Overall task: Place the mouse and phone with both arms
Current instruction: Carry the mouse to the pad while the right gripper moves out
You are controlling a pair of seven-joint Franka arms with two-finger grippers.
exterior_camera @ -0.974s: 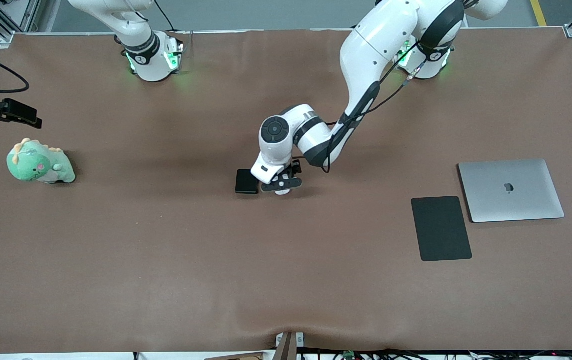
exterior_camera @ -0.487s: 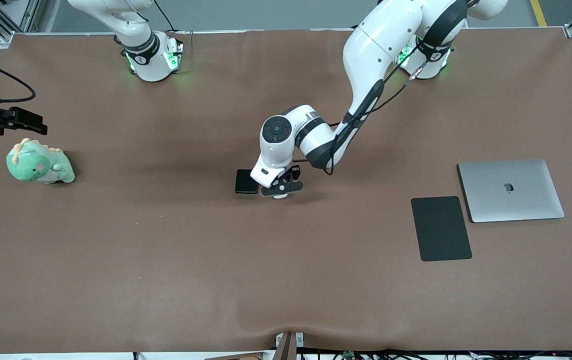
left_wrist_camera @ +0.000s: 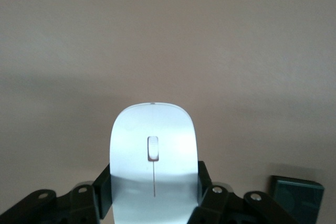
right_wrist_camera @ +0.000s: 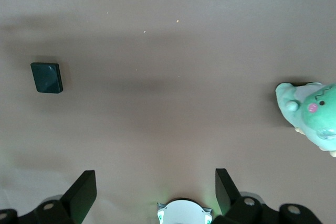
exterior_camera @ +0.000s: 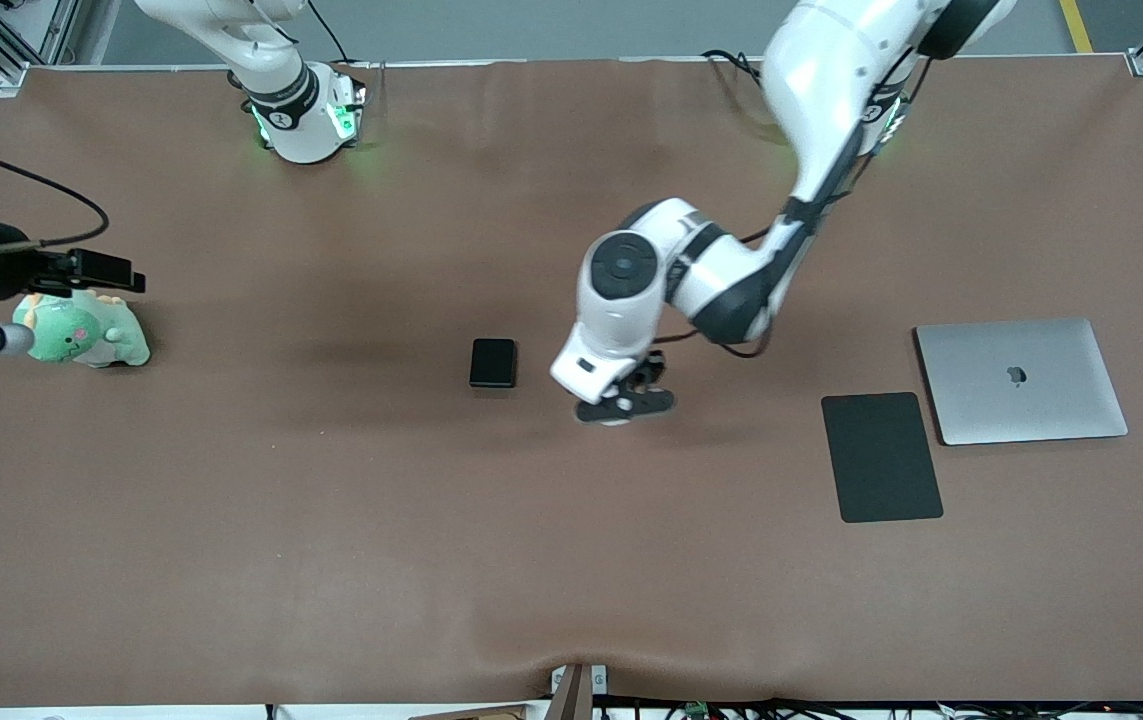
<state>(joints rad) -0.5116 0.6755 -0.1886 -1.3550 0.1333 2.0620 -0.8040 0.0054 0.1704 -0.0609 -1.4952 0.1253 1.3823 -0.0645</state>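
The left gripper (exterior_camera: 625,405) is clamped on the mouse (left_wrist_camera: 153,153), just right of centre in the front view, held up over bare brown table (exterior_camera: 331,520). In the left wrist view the black fingers (left_wrist_camera: 103,187) press against the two long sides of the mouse at its rear end, and its rounded front sticks out ahead of them. The mouse is a glossy white oval with a small scroll button and a thin centre line running back from it; its rear part lies in shadow. In the front view only a sliver of white shows under the gripper.

The phone (exterior_camera: 493,362) lies flat on the table at the middle of the front view, apart from the left gripper, toward the right arm's end of the table from it. It is a small black slab with rounded corners, and it shows at the lower right corner of the left wrist view (left_wrist_camera: 296,198).

The right gripper (right_wrist_camera: 155,190) is at the left edge of the front view, up in the air by a green plush dinosaur (exterior_camera: 81,335), with its fingers (right_wrist_camera: 83,192) spread wide and nothing between them.

At the right of the front view a flat black pad (exterior_camera: 881,456) lies just beside a closed silver laptop (exterior_camera: 1021,380), the pad nearer the front camera. Nothing lies between the held mouse and the pad.
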